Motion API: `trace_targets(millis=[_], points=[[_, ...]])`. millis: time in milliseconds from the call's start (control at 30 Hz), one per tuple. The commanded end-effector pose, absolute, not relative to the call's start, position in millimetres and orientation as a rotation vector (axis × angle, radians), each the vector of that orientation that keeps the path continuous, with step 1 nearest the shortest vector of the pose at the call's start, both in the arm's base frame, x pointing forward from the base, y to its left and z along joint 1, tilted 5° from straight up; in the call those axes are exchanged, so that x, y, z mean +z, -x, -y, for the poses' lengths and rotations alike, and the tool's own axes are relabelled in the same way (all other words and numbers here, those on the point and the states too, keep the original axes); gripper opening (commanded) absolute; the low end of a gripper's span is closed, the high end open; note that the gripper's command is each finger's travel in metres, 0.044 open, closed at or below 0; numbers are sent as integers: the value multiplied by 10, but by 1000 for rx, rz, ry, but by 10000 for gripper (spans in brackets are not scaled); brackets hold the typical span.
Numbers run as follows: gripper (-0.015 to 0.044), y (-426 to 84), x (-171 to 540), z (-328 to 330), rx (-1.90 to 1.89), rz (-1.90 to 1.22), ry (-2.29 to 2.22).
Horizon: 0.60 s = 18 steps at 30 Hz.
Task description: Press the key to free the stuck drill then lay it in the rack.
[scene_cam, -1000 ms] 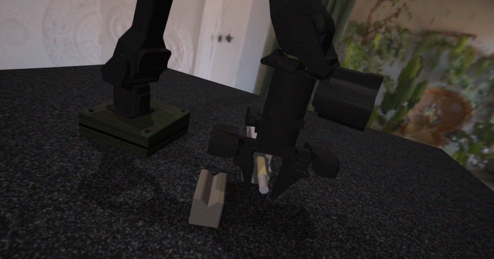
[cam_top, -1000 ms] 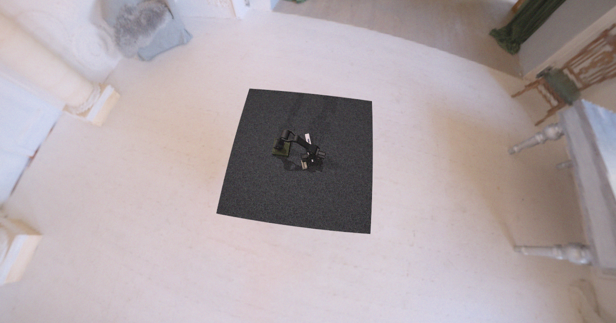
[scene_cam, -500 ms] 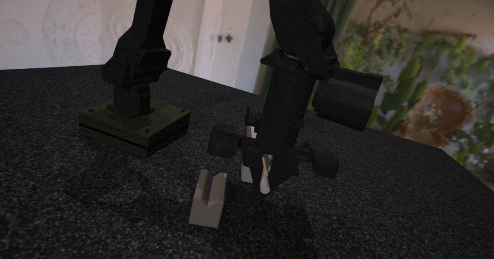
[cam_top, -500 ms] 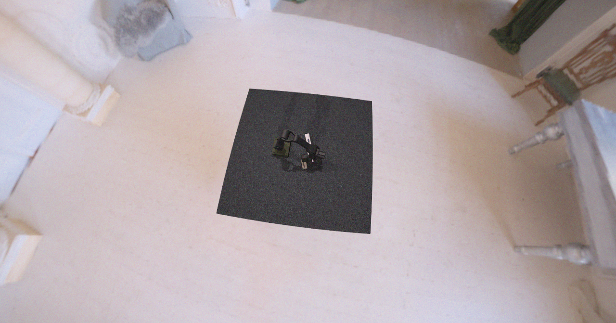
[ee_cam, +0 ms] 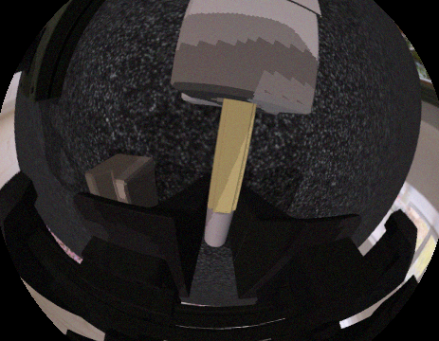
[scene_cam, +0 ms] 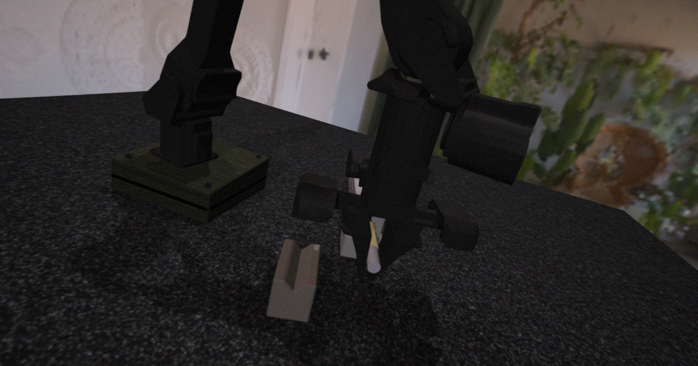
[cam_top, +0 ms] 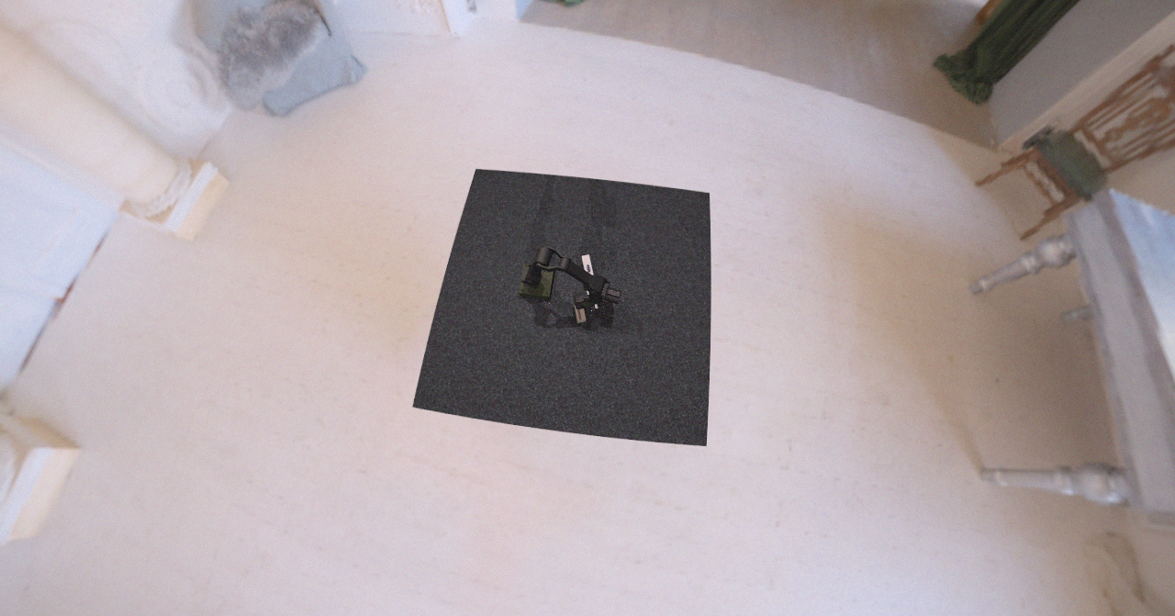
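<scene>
Claw (cam_top: 594,307) (scene_cam: 373,266) (ee_cam: 219,180) nearly closed, gripping the drill (scene_cam: 373,246) (ee_cam: 230,156) by its pale end. Drill's yellow part runs back to the light grey block (scene_cam: 348,245) (ee_cam: 247,57); can't tell if still seated. Grooved rack (cam_top: 579,315) (scene_cam: 294,281) (ee_cam: 121,180) sits on the mat (cam_top: 566,382) (scene_cam: 195,315) (ee_cam: 119,114) near the claw, drill outside it.

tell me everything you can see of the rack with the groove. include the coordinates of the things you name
The rack (cam_top: 579,315) (scene_cam: 292,286) (ee_cam: 134,182) is a small taupe block with flat sides and a matt look; the material is uncertain. A V-shaped groove runs along its top, with nothing lying in it. It sits upright on the dark mat, beside the hand (scene_cam: 373,251) (ee_cam: 219,180) without touching it in the exterior view.
</scene>
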<state>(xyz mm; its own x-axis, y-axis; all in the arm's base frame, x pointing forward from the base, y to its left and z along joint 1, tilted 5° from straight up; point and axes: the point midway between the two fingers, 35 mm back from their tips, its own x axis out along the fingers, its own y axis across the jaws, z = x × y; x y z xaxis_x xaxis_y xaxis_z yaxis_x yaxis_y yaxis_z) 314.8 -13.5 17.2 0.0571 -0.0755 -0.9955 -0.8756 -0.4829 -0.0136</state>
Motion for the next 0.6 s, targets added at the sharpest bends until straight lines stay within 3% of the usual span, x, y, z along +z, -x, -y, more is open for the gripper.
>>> trace_targets(millis=[0,567], points=[[0,-3136,187,137,1496,-968,1656],[0,-3174,189,186,1496,-968,1656]])
